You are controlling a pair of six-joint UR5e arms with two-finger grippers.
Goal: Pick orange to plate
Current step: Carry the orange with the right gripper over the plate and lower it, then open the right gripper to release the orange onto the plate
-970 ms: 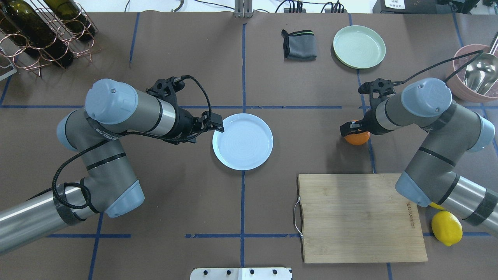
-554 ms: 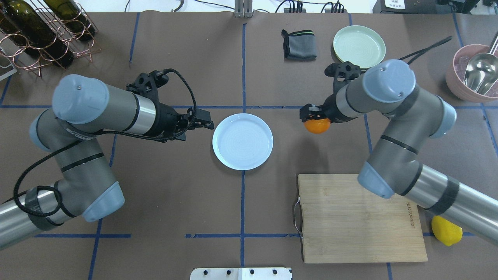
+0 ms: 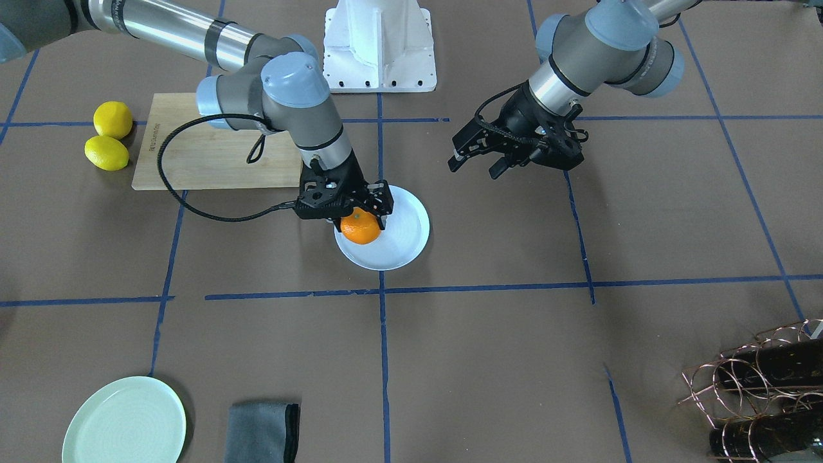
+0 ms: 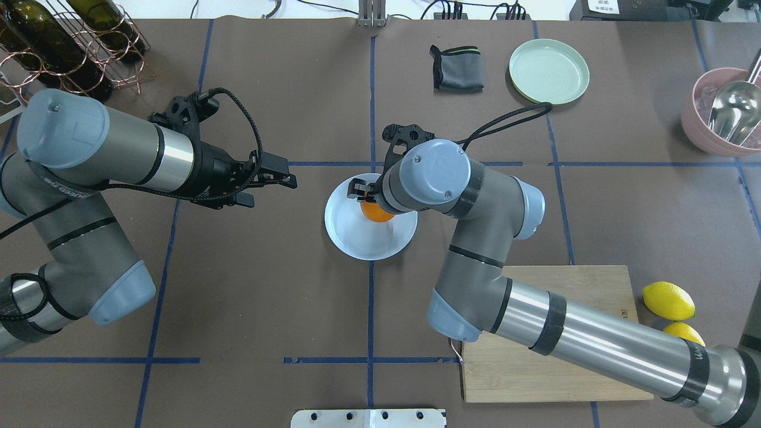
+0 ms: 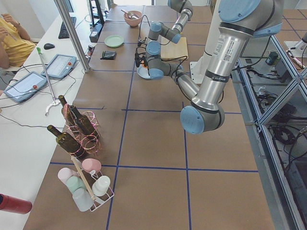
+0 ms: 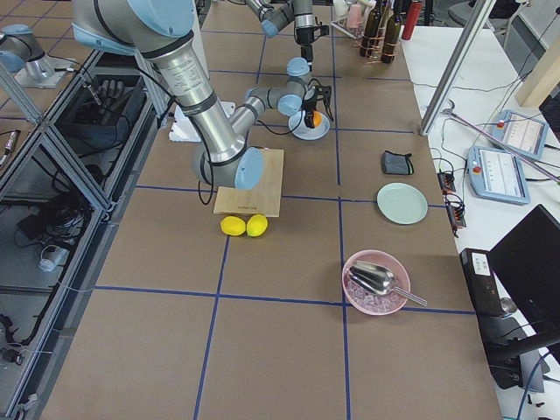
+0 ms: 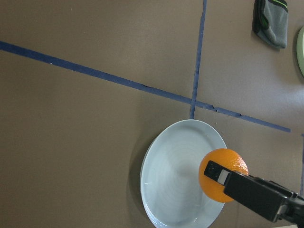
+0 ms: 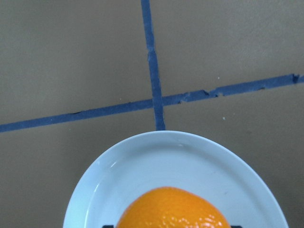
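Note:
The orange (image 3: 361, 229) hangs between the fingers of my right gripper (image 3: 361, 220), which is shut on it over the pale bluish-white plate (image 3: 404, 233). Whether the fruit rests on the plate I cannot tell. From overhead the wrist covers most of the orange (image 4: 376, 213) and part of the plate (image 4: 355, 241). The right wrist view shows the orange (image 8: 173, 210) low over the plate (image 8: 166, 154). My left gripper (image 4: 287, 172) is open and empty, a short way to the plate's left. Its camera sees the orange (image 7: 219, 172) and the plate (image 7: 173, 180).
A mint-green plate (image 4: 549, 71) and a folded grey cloth (image 4: 458, 68) lie at the back. A wooden cutting board (image 4: 571, 297) lies under my right arm, with two lemons (image 4: 669, 300) beside it. A pink bowl with a scoop (image 4: 722, 116) and a wine rack (image 4: 65, 47) occupy the far corners.
My right arm has carried the orange leftward from the table's right side to over the plate. My left gripper has drawn back from the plate's rim to the left.

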